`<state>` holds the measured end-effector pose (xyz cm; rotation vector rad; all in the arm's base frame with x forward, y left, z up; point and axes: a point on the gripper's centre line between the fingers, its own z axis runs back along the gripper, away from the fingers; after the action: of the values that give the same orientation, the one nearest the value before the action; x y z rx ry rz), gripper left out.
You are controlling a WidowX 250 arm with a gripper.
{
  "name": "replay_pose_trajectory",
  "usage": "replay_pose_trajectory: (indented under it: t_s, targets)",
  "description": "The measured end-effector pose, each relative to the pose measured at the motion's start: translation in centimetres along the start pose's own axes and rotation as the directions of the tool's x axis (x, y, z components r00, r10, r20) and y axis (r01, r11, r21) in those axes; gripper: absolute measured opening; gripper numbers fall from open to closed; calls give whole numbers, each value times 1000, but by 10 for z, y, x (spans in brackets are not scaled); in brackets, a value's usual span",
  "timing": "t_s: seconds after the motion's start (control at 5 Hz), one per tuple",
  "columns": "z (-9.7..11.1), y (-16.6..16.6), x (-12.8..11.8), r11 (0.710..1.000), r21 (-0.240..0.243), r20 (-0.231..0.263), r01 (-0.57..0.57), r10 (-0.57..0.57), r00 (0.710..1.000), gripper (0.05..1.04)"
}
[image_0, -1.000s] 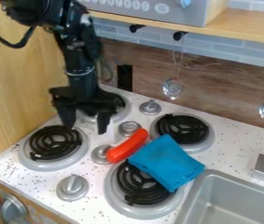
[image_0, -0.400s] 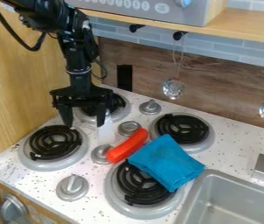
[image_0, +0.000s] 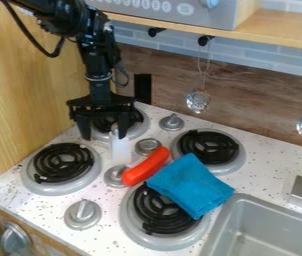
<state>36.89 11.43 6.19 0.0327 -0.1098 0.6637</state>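
The gripper [image_0: 104, 136] hangs open over the back-left burner [image_0: 139, 131], its two fingers apart and pointing down. Close by the right finger stands a whitish, narrow object [image_0: 120, 151], its top partly overlapped by that finger; whether they touch I cannot tell. In front of it and to the right, an orange-red sausage-shaped object [image_0: 146, 166] lies at a slant between the burners, one end by a round metal knob [image_0: 114, 176]. A folded blue cloth [image_0: 190, 185] lies partly over the front-right burner [image_0: 155, 235], beside the red object.
The front-left burner [image_0: 61, 163] and back-right burner [image_0: 209, 152] flank the knobs. A grey sink [image_0: 267, 232] is at the lower right. Ladles, one of them a slotted spoon [image_0: 198, 101], hang on the back wall. A wooden wall [image_0: 20, 100] rises at the left.
Over the last second the gripper first shifted slightly left, then moved right, closer to the whitish object. The cloth, the red object and the whitish object have stayed put.
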Motion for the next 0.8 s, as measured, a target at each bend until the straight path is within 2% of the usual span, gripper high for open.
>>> replay_pose_trajectory:
  t_s: [0.2,0.6,0.8]
  targets:
    - [-8,-13,4,1000,1,-12,13,-13,1000,1005]
    - [-19,-19,16,1000,6,-21,-18,18,1000,1005]
    - [-22,-19,21,999,15,-17,-33,33,999,948]
